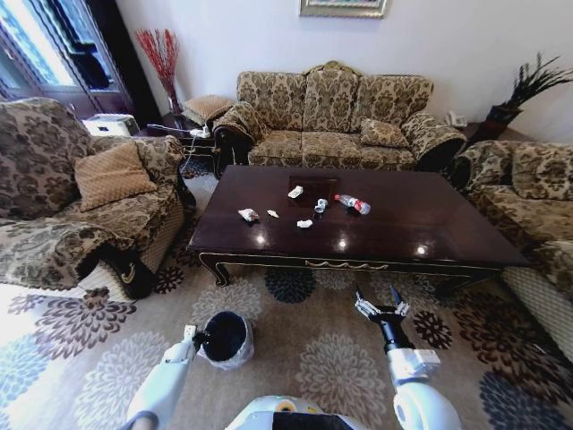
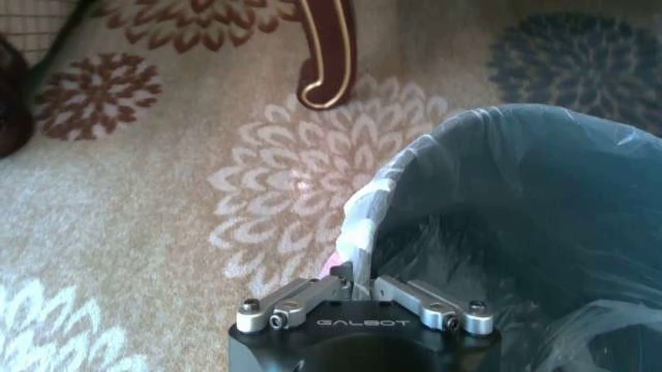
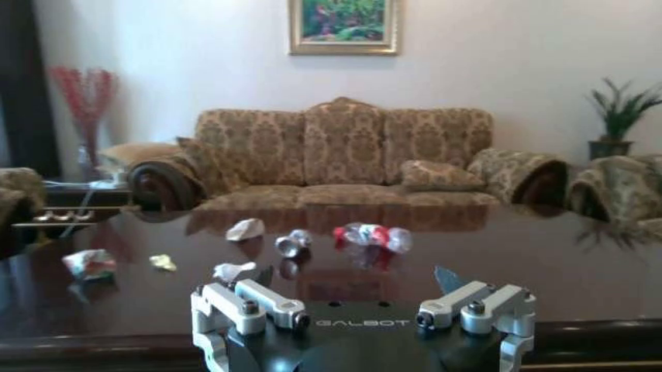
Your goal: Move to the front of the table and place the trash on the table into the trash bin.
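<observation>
Your robot's left arm (image 1: 161,387) is a smooth white tube that ends in a black wrist and a small pale metal gripper (image 1: 190,333). Your right arm (image 1: 414,394) has a rounded white shell, a white boxy block above it, and a black ribbed wrist that leads to the right gripper (image 1: 381,307). At the bottom of the head view you see the white curved torso top (image 1: 285,414) with a small yellow mark.

Seen from the wrists, each gripper (image 2: 360,304) has a glossy black body with "GALBOT" in pale letters. Silver metal links with round screw heads carry the fingers (image 3: 265,277), which have dark tips on the right gripper (image 3: 357,288).
</observation>
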{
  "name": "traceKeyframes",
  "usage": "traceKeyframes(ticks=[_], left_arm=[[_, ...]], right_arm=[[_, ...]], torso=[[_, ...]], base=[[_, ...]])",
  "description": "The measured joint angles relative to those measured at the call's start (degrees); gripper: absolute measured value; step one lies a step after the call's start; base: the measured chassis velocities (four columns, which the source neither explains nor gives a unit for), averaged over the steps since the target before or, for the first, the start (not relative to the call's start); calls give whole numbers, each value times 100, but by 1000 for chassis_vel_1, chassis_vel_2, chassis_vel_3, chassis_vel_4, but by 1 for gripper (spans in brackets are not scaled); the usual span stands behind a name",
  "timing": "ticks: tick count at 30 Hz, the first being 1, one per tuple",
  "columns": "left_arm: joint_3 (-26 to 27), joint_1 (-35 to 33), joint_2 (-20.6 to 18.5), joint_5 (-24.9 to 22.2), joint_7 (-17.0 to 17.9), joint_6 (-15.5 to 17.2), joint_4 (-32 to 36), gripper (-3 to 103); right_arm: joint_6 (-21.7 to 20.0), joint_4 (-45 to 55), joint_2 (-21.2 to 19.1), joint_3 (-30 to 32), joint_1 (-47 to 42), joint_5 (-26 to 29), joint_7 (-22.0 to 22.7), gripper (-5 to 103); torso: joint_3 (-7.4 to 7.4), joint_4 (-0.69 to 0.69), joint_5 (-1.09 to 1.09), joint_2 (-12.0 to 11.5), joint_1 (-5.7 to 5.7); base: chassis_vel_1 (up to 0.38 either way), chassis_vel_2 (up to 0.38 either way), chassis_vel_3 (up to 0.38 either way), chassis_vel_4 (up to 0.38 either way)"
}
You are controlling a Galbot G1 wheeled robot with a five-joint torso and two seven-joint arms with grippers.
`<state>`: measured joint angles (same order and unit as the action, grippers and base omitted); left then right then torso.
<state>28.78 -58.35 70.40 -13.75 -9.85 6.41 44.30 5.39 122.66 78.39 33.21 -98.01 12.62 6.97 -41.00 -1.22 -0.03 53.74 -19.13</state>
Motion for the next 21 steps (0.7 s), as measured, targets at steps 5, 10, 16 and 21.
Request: traceKeyframes(ticks=[5, 10, 16, 21], left_arm=[[252, -724, -156, -476, 148, 52, 942, 0], [716, -1711, -457, -947, 324, 109, 2419, 0], [1236, -2745, -720, -1486, 534, 139, 4172, 0], [1893, -3699, -701, -1797, 698, 142, 5674, 0]], right_arm=[[-151, 28, -8, -16, 61, -50, 227, 100], [-113, -76, 33, -49, 272, 24, 184, 100], [109, -241, 83, -53, 431, 292, -106, 100], [328, -344, 79, -65, 505, 426, -309, 100]], torso=[[0, 1, 0, 0, 0], [0, -3, 7, 0, 1], [1, 5, -1, 0, 0], [1, -7, 7, 1, 1]], base=[[0, 0, 0, 0], [0, 0, 0, 0], [0, 0, 0, 0], [0, 0, 0, 0]])
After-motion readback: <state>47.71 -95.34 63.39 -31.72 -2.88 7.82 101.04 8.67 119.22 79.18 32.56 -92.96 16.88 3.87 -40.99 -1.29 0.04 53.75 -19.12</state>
